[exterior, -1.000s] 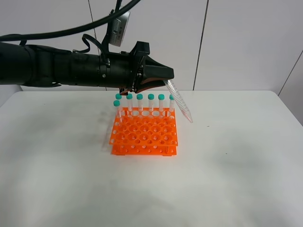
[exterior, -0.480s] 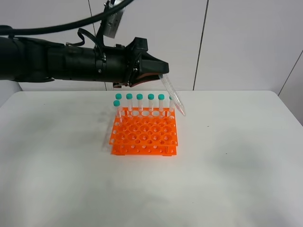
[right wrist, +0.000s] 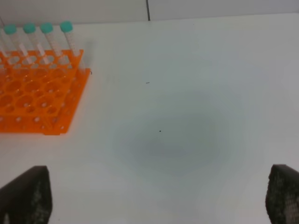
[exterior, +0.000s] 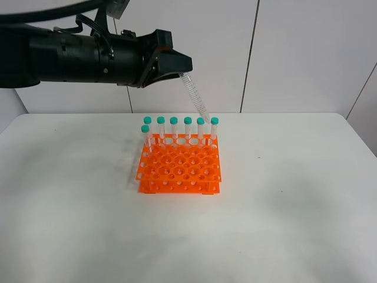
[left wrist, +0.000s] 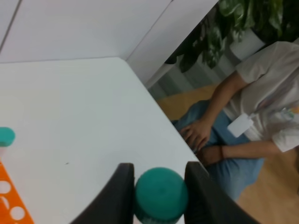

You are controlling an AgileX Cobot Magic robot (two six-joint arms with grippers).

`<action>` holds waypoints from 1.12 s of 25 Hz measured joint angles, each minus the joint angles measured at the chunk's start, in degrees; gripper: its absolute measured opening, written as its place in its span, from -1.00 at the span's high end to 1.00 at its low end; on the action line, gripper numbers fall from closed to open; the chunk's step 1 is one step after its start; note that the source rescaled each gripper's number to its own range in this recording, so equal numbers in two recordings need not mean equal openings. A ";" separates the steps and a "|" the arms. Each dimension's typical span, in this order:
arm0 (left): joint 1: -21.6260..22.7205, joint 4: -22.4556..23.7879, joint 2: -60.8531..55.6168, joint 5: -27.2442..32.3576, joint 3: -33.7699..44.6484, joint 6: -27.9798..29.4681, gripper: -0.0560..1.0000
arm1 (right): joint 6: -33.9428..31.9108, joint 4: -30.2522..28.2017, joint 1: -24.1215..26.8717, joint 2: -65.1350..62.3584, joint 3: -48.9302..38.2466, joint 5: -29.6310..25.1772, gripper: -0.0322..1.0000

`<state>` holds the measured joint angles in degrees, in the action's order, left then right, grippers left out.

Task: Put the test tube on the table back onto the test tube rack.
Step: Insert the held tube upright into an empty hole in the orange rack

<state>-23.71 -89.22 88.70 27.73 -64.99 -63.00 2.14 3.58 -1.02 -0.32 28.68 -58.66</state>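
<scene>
My left gripper (exterior: 184, 65) is shut on the teal cap end of the test tube (exterior: 196, 98). It holds the tube tilted in the air, tip down, above the back right corner of the orange test tube rack (exterior: 179, 168). In the left wrist view the teal cap (left wrist: 161, 195) sits between two black fingers (left wrist: 122, 192). Several matching tubes (exterior: 188, 127) stand in the rack's back row. The rack (right wrist: 35, 100) stands on the white table (exterior: 283, 200). My right gripper (right wrist: 159, 175) is open and empty, over the table to the right of the rack.
White wall panels rise behind the table. In the left wrist view a seated person (left wrist: 243, 126) is beyond the table's edge (left wrist: 154, 102), with a plant behind. A rack corner (left wrist: 9, 205) and one standing tube's cap (left wrist: 5, 136) show there too.
My left gripper has risen and drawn back to the left with the tube. The tube's tip has moved from beside the rack's right edge up to above its back right corner.
</scene>
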 joint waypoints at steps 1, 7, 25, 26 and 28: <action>0.00 0.44 0.00 -0.39 0.00 0.00 0.89 | 0.00 0.00 0.00 0.00 0.00 0.00 -1.00; -0.48 16.52 -0.24 -5.07 0.00 8.94 0.89 | 0.00 0.00 0.00 0.00 0.00 0.00 -1.00; -11.46 68.14 -1.86 -45.55 15.22 47.21 0.89 | 0.00 0.16 0.00 0.00 0.00 0.00 -1.00; -11.46 68.43 -1.86 -46.73 15.70 45.68 0.89 | 0.00 0.16 0.00 0.00 0.00 0.00 -1.00; -11.46 69.86 -1.86 -47.79 16.08 42.86 0.89 | -0.04 0.16 0.00 0.00 0.00 0.00 -1.00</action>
<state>-35.17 -19.36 86.83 -20.05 -48.92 -20.14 2.10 3.74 -1.02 -0.32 28.68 -58.66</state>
